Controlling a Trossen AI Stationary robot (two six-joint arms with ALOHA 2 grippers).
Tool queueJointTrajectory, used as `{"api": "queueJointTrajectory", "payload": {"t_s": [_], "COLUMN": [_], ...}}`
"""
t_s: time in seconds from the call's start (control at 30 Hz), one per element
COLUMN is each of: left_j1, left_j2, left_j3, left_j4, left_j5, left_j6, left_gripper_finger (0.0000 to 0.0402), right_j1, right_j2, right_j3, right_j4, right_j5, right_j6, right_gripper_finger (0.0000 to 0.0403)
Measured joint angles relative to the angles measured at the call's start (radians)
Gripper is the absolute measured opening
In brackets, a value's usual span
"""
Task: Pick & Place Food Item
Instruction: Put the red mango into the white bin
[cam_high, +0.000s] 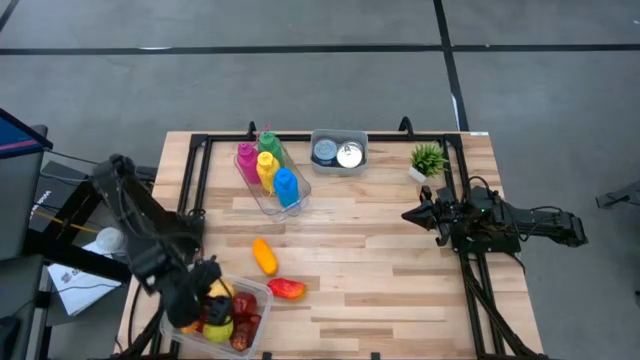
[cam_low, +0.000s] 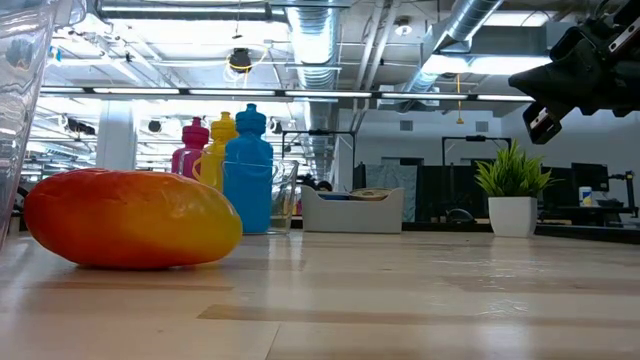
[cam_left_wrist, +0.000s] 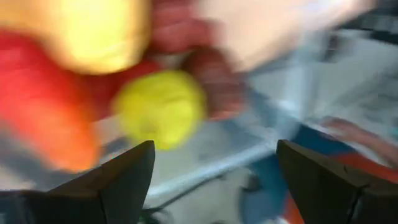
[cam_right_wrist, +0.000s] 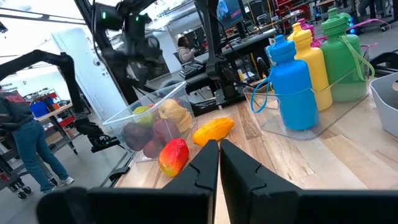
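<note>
A clear bin (cam_high: 252, 338) of fruit stands at the table's near left corner. It holds red, purple and yellow pieces, among them a round yellow fruit (cam_left_wrist: 160, 107). My left gripper (cam_high: 198, 288) hangs open over the bin's left part, tilted downward, with nothing between its fingers (cam_left_wrist: 124, 180). An orange-yellow mango-like food item (cam_high: 264, 256) lies on the wood just beyond the bin. A red and yellow one (cam_high: 287, 288) lies beside the bin's right side. At the table's right side my right gripper (cam_high: 408, 214) waits level and shut, pointing toward the left.
A clear tray with pink, yellow, green and blue bottles (cam_high: 270, 170) stands at the far middle. Beside it are a grey bin of cans (cam_high: 338, 152) and a small potted plant (cam_high: 428, 160). Black frame rails (cam_high: 195, 175) run along the table's left, far and right sides.
</note>
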Motion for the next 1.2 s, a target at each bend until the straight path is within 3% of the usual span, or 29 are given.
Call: {"api": "queueJointTrajectory", "payload": {"t_s": [0.27,0.43,0.6,0.73,1.0,1.2], "left_j1": [0.163,0.316,0.476,0.583,0.668,0.646], "left_j2": [-0.108,-0.096,-0.011,0.087,0.261,0.296], "left_j3": [0.000,0.000,0.000,0.000,0.000,0.000], "left_j4": [0.300,0.489,0.761,0.951,0.961,0.951], "left_j5": [-0.343,-0.363,-0.236,-0.078,0.154,0.196], "left_j6": [0.251,0.570,0.939,1.100,1.202,1.310], "left_gripper_finger": [0.0324,0.0314,0.0308,0.0302,0.0288,0.0279], "right_j1": [0.000,0.000,0.000,0.000,0.000,0.000], "right_j2": [0.000,0.000,0.000,0.000,0.000,0.000], "right_j3": [0.000,0.000,0.000,0.000,0.000,0.000], "right_j4": [0.000,0.000,0.000,0.000,0.000,0.000], "right_j5": [0.000,0.000,0.000,0.000,0.000,0.000], "right_j6": [0.000,0.000,0.000,0.000,0.000,0.000], "right_gripper_finger": [0.0012,0.0012,0.0012,0.0012,0.0012,0.0012]}}
